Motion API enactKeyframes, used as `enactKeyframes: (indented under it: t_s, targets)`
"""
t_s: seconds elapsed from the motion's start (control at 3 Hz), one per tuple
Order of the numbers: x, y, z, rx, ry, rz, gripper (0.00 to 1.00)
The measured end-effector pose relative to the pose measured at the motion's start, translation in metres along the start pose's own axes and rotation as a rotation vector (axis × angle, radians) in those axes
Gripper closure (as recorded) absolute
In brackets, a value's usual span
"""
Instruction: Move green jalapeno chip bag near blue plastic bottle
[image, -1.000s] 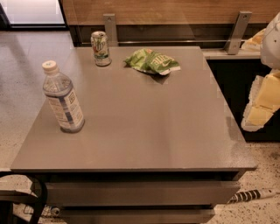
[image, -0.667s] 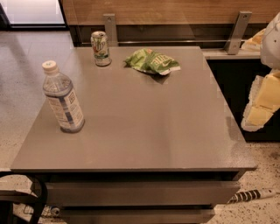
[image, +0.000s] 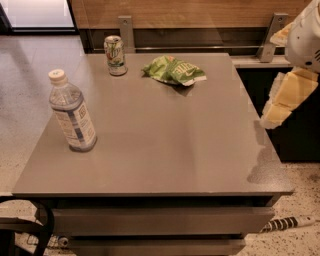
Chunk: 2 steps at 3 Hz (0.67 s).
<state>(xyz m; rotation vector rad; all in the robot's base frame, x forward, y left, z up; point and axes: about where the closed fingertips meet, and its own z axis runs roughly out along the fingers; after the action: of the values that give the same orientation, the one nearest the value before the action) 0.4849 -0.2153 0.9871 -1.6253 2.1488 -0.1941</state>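
The bag (image: 173, 70) is seen upper centre on the surface (image: 165, 150), well apart from the bottle (image: 73, 112) at left. The gripper (image: 283, 99) is held beyond the right edge; it is open.

One high view, angled down over the table (image: 165, 150) front, end effector (image: 278, 109) at right edge

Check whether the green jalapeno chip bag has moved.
No: the green jalapeno chip bag keeps its spot right of the soda can; the end effector hangs past the right edge of the table.
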Motion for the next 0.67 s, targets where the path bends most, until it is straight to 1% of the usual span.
enactKeyframes:
  t_s: [0.33,0.67]
  targets:
    - [-0.016,-0.05,0.028,0.073,-0.123,0.054,0.0]
    - [-0.04,-0.089,0.062,0.107,-0.288,0.104,0.0]
